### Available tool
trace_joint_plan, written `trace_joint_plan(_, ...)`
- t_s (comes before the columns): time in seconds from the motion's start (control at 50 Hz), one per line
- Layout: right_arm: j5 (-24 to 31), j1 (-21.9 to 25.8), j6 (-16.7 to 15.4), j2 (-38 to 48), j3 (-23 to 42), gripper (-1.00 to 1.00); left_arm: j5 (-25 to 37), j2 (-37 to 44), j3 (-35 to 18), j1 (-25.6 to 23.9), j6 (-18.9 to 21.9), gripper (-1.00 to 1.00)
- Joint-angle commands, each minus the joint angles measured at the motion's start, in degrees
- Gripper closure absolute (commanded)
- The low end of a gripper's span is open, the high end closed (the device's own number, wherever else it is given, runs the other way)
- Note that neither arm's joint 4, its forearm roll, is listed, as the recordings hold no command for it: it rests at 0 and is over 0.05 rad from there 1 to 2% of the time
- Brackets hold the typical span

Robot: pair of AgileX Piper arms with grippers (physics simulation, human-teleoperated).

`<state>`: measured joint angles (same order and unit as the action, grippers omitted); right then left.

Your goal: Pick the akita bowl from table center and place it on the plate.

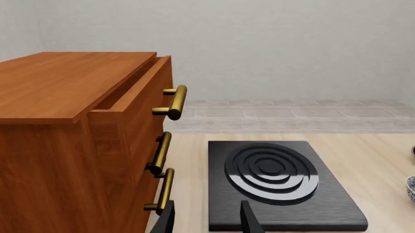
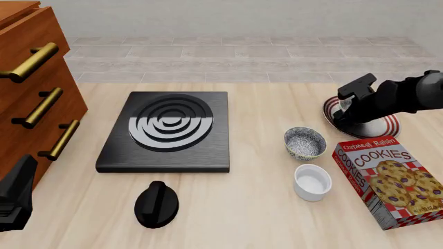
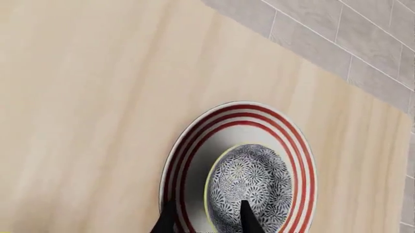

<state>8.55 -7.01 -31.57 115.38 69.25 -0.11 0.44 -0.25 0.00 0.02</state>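
- The left hand waits at the near edge of the tabletop, at about 8 o'clock from its middle. Its fingers stand apart and hold nothing.
- A black knob-shaped piece lies at about 7 o'clock, near the front edge.
- A plain white ramekin stands at about 4 o'clock. Just beyond it, at 3 o'clock, is a look-alike speckled bowl.
- A box of oatmeal raisin cookies lies flat at about 4 o'clock, farther out than the ramekin.
- A black hob with a ringed burner lies at about 10 o'clock.
- A wooden drawer cabinet with brass handles fills the 9 o'clock side; the left wrist view shows its top drawer slightly open.
- At about 2 o'clock the akita bowl sits on the plate.
- The right hand hangs over them, fingers apart. One finger is over the bowl and one outside its rim, not clamped on it.
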Motion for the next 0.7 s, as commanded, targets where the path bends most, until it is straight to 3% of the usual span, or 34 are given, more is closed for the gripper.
trace_joint_plan(0.02, 0.45, 0.85, -0.55, -1.9, -0.95, -1.0, 0.0, 0.0, 0.0, 0.0, -0.01, -1.0)
trace_joint_plan(0.24, 0.91, 2.01, -2.31, -6.71, -3.72, -1.0, 0.0, 0.0, 0.0, 0.0, -0.01, -1.0)
trace_joint_plan(0.4, 1.97, 2.05, -0.95, -10.67, -4.44, -1.0, 0.0, 0.0, 0.0, 0.0, -0.01, -1.0)
trace_joint_plan(0.7, 1.48, 5.22, -1.27, -23.1, -13.45, -1.0, 0.0, 0.0, 0.0, 0.0, -0.01, -1.0)
